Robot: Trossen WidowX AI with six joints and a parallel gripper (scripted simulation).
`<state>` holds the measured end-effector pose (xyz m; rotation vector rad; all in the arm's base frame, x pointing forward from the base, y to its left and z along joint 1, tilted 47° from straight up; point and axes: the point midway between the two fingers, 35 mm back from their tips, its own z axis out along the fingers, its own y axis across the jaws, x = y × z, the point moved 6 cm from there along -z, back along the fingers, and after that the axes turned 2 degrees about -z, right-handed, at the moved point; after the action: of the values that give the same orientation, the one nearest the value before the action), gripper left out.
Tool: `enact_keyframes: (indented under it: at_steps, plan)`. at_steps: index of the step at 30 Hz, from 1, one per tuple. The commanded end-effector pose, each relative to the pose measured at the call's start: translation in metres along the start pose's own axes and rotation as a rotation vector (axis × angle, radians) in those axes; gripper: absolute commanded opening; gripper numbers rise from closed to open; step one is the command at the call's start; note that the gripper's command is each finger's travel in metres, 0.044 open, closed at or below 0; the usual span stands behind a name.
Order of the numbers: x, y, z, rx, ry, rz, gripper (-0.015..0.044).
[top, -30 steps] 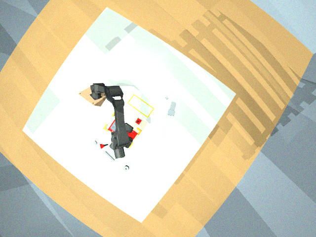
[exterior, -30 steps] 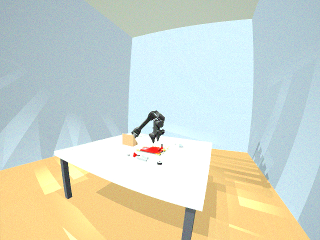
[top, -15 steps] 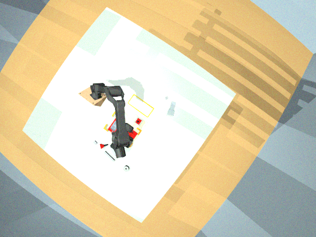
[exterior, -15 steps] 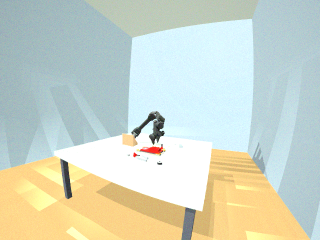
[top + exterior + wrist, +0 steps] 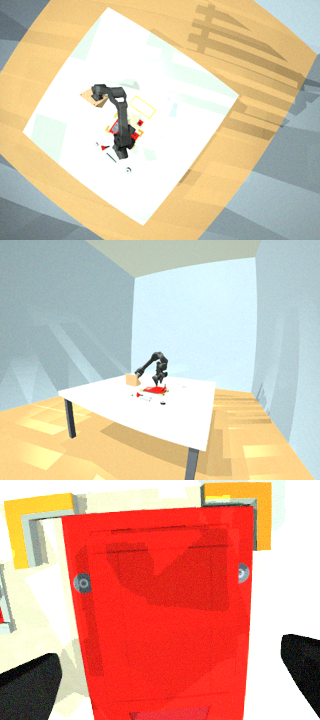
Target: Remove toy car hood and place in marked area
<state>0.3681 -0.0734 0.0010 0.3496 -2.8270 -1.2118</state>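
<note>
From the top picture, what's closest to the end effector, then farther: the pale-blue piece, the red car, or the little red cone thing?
1. Red car: right below.
2. Red cone thing: lower left.
3. Pale-blue piece: upper right.

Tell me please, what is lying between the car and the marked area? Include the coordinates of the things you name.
A small red block (image 5: pixel 140 122) (image 5: pixel 165 388) (image 5: pixel 1 615) on a cream board (image 5: pixel 133 117) (image 5: pixel 35 597); the top view shows this.
</note>
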Motion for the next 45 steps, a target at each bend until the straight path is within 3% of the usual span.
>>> enact_keyframes:
  at_steps: [1, 45]
  plan:
    - [0.0, 0.0, 0.004, -0.005, -0.002, 0.008, 0.044]
    - [0.001, -0.001, 0.032, -0.007, -0.002, 0.008, 0.044]
